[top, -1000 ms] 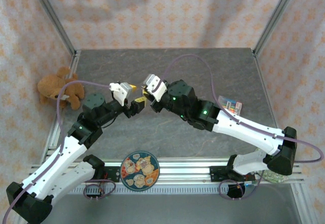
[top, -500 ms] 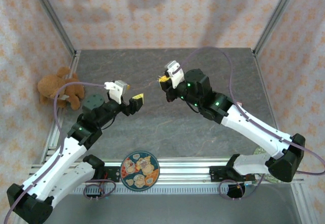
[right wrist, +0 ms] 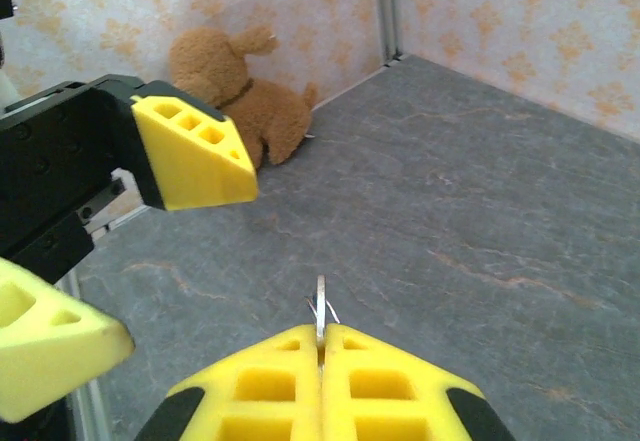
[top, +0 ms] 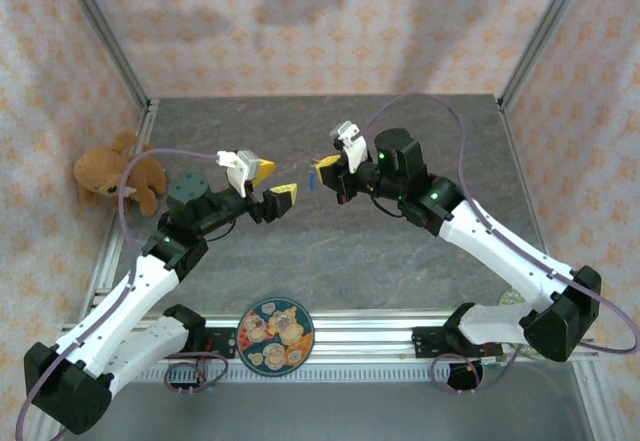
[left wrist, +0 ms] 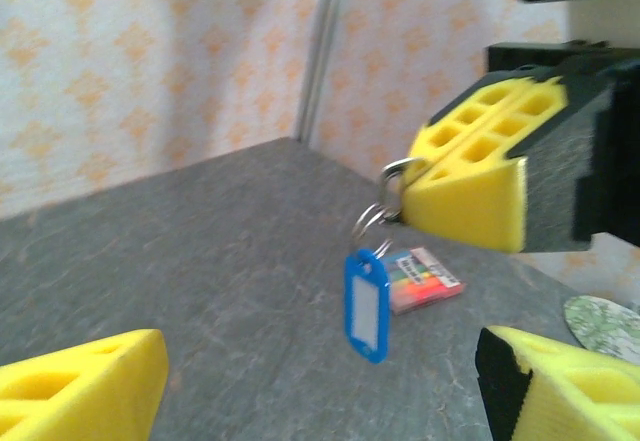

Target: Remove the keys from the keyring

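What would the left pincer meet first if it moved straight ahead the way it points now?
Most likely the blue tag, which hangs from the ring held in the right pincer; depth is unclear.

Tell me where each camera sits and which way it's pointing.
Top external: above and behind the bases, looking down on the table; both arms, left gripper, right gripper.
Left wrist: on the left arm, facing the right gripper pinching the keyring; own fingers at bottom.
Right wrist: on the right arm, facing the left gripper and teddy; own shut fingers at bottom.
Shared: top and right wrist both catch the teddy.
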